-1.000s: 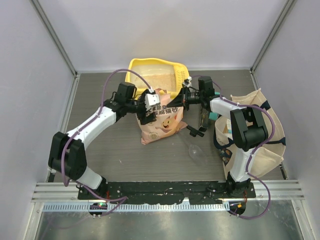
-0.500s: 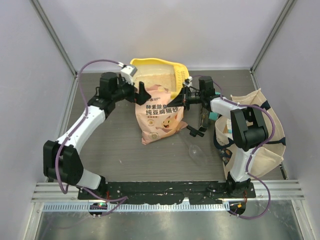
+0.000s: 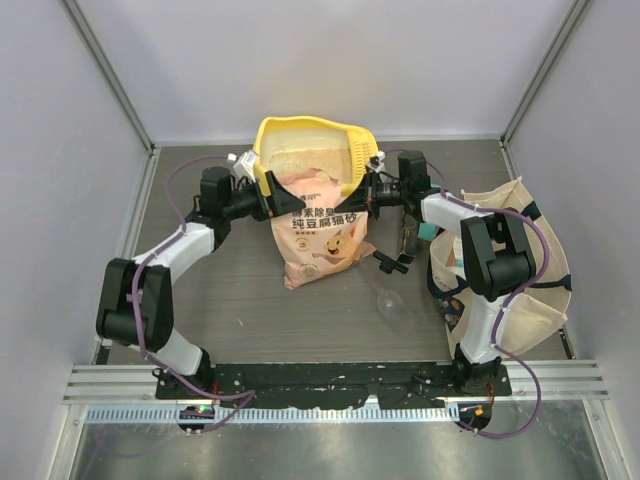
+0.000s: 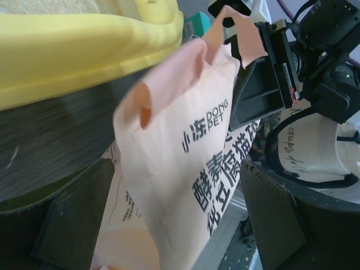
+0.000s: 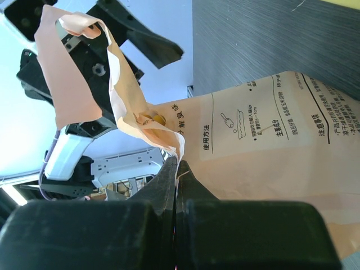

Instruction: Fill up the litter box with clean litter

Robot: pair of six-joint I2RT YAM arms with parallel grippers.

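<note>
**Bag gripped at the top, box just behind**

A canvas tote (image 3: 530,270) sits at the near right of the counter (image 3: 220,290). Mid-counter stands the peach litter bag (image 3: 322,240). The right claw (image 5: 175,183) is clamped on its torn top edge. The left claw (image 4: 177,216) gapes wide around the bag's upper corner. Just behind, the yellow litter box (image 3: 300,122) holds pale litter (image 3: 300,155).

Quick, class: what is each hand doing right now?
Left hand: open, not gripping the litter bag.
Right hand: closed on the litter bag's top edge.
</note>
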